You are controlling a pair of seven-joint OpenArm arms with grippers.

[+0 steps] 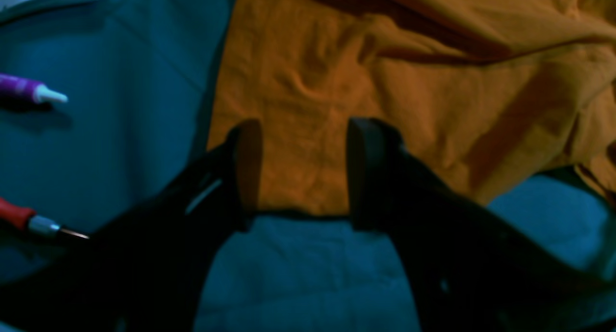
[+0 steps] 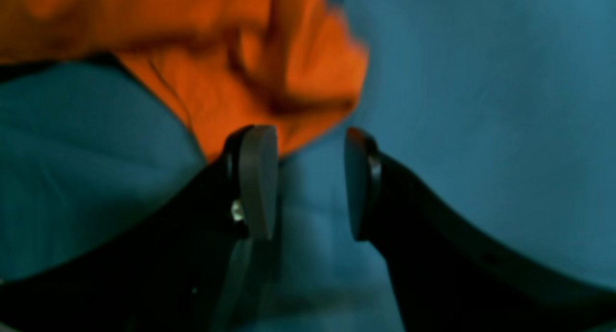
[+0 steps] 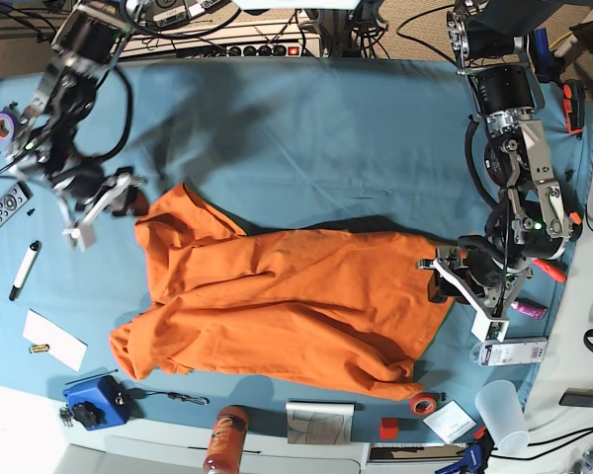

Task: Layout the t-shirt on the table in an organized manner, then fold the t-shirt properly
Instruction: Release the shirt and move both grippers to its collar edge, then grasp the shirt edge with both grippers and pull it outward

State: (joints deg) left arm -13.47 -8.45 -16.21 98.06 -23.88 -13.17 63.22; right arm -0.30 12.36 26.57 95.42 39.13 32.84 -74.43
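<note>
Teal-draped counter [image 3: 306,138], orange t-shirt [image 3: 287,296] sprawled lengthwise between arms; left claw [image 1: 304,166] parted astride its hem, right claw [image 2: 310,183] parted, empty, just beside the opposite edge.

The desk [image 3: 306,138] has a blue cloth on it. The orange t-shirt [image 3: 287,306] lies on it, crumpled. A black pen [image 3: 24,269] and a remote [image 3: 4,209] lie near one edge.

We are looking straight down from overhead; both wrist views are peering close past their jaws, sharing the t-shirt [image 3: 277,296].
</note>
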